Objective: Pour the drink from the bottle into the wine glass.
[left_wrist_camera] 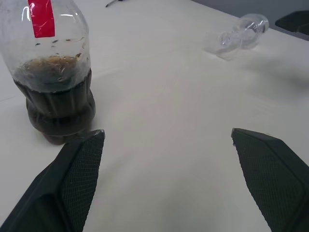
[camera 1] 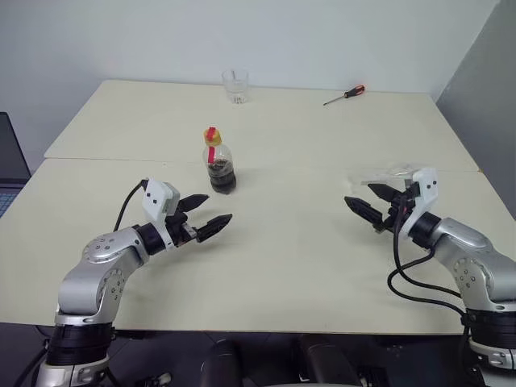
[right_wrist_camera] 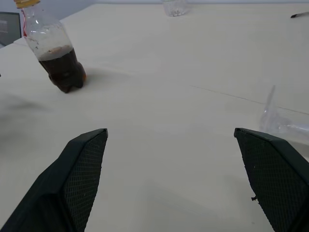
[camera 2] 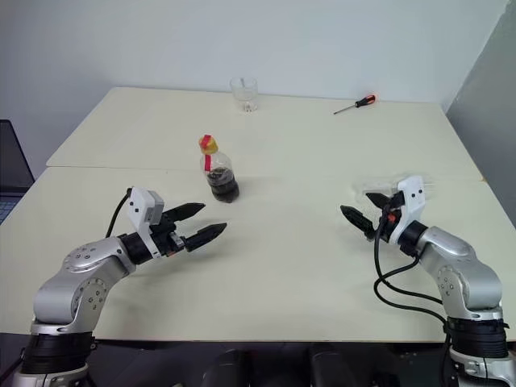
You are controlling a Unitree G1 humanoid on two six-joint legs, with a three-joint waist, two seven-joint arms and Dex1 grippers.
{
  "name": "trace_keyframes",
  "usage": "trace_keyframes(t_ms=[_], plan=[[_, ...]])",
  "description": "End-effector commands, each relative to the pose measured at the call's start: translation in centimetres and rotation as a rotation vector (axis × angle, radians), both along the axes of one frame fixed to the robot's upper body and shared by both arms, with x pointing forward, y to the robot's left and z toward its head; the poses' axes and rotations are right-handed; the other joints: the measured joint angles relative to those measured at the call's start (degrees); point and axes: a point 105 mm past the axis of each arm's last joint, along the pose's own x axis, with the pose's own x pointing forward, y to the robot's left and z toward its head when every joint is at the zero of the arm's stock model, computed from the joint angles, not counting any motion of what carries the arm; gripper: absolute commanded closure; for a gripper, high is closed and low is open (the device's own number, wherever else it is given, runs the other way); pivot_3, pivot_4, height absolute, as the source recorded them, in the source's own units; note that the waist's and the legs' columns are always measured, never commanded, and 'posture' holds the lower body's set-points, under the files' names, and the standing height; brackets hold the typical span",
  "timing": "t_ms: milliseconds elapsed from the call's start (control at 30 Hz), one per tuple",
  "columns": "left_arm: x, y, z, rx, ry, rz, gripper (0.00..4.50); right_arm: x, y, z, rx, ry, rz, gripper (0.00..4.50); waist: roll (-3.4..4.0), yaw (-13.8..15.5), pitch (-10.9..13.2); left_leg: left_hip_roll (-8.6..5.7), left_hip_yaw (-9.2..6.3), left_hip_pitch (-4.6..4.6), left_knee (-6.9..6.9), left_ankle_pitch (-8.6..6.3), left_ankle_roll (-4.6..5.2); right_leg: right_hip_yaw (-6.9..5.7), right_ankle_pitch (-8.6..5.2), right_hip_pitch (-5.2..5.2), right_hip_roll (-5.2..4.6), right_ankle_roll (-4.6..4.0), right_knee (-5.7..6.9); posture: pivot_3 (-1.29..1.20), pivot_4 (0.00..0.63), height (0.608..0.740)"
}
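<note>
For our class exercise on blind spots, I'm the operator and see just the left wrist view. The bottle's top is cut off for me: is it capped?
Observer: Yes. The bottle stands upright with a yellow cap on its neck.
Operator: Is there any glassware besides the glass lying on its side?
Observer: Yes, a short tumbler stands upright near the far edge of the table.
Operator: Is the right hand ready?
Observer: The right hand is open and empty, close beside the wine glass.
</note>
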Motion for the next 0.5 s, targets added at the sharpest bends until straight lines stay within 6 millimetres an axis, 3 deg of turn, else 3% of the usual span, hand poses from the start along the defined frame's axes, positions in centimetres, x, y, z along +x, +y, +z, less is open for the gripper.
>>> trace_keyframes(t_ms=[33, 333, 500], plan=[[0.3, 0.7, 2.1, -0.031, -0.085, 0.041, 0.01, 0.0, -0.1, 1.8, -0.006, -0.074, 0.014, 0.0, 0.0, 0.0, 0.0, 0.0, 0.0, 0.0, 0.0, 0.0, 0.0, 0.01, 0.0, 0.0, 0.0, 0.0, 0.0, 0.0, 0.15, 0.74], [2.3, 1.8, 2.0, -0.042, -0.15, 0.174, 0.01, -1.2, 2.0, 1.8, -0.081, -0.084, 0.103, 0.0, -0.01, 0.19, -0.01, -0.02, -0.01, 0.0, 0.04, 0.0, 0.0, -0.01, 0.01, 0.02, 0.01, 0.01, 0.01, 0.0, 0.15, 0.74], [4.0, 0.1, 2.1, -0.044, -0.172, 0.151, 0.01, -2.5, 5.4, 2.2, -0.126, -0.117, 0.229, 0.0, -0.02, 0.6, -0.01, -0.03, -0.03, -0.01, 0.06, 0.0, 0.0, -0.06, 0.01, 0.03, 0.06, 0.01, 0.03, 0.0, 0.15, 0.74]])
